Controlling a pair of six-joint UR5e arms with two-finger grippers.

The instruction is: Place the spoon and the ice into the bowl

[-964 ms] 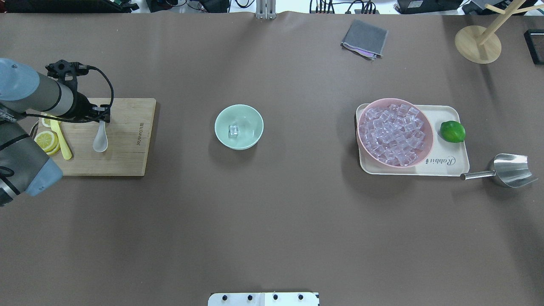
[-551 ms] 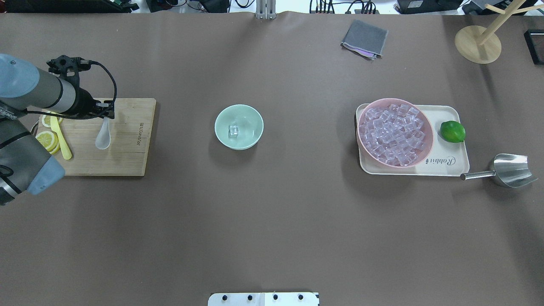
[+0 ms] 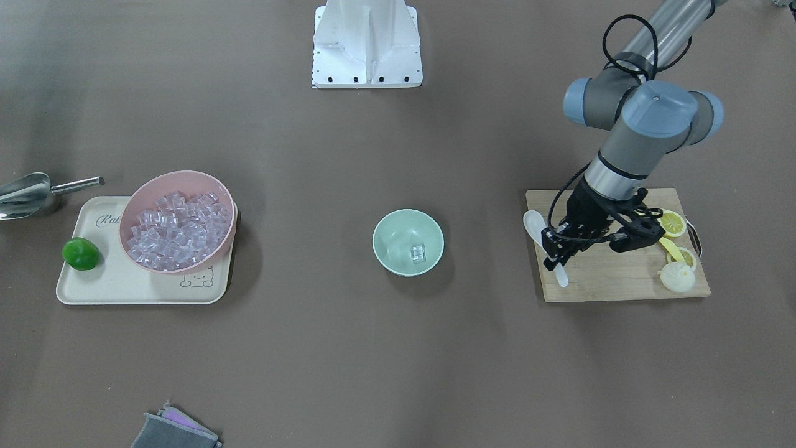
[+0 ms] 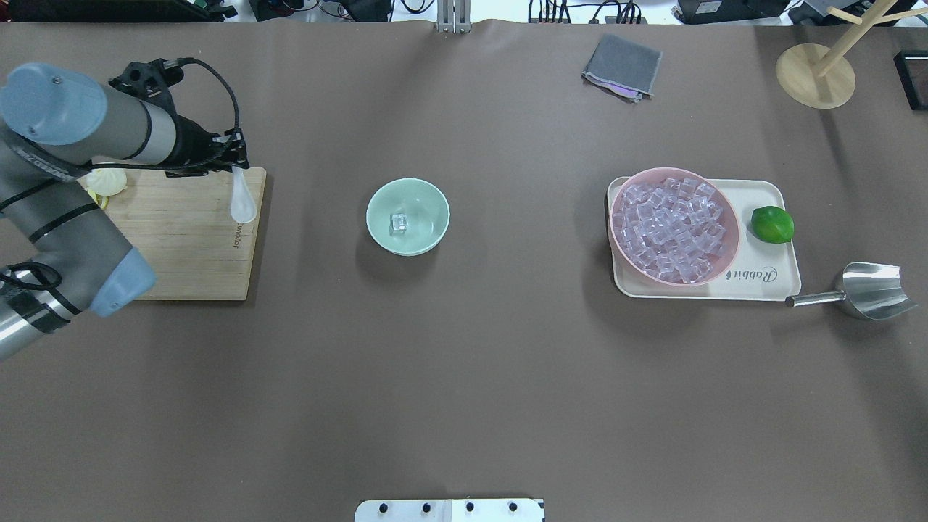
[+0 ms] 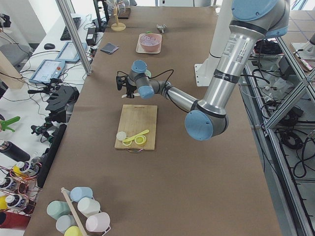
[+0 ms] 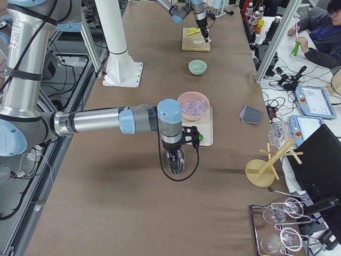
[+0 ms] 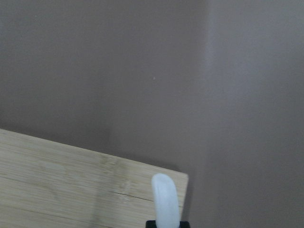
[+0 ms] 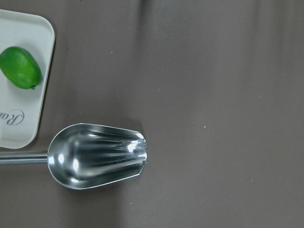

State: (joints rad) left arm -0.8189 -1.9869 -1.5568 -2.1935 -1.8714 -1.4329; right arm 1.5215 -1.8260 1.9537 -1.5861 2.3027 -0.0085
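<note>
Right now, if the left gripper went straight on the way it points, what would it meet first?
Probably a corner of the cutting board: the left gripper, holding the spoon, points down over it. The wrist view cannot rule out the table just beyond that edge.

Bright even overhead light; soft shadow beside bowl [image 4: 380,212]; glare on metal scoop [image 8: 95,156]; left wrist view blurred

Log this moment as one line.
left hand: holding spoon over cutting board corner | ice: in bowl | spoon: not yet in bowl | right hand: above scoop
</note>
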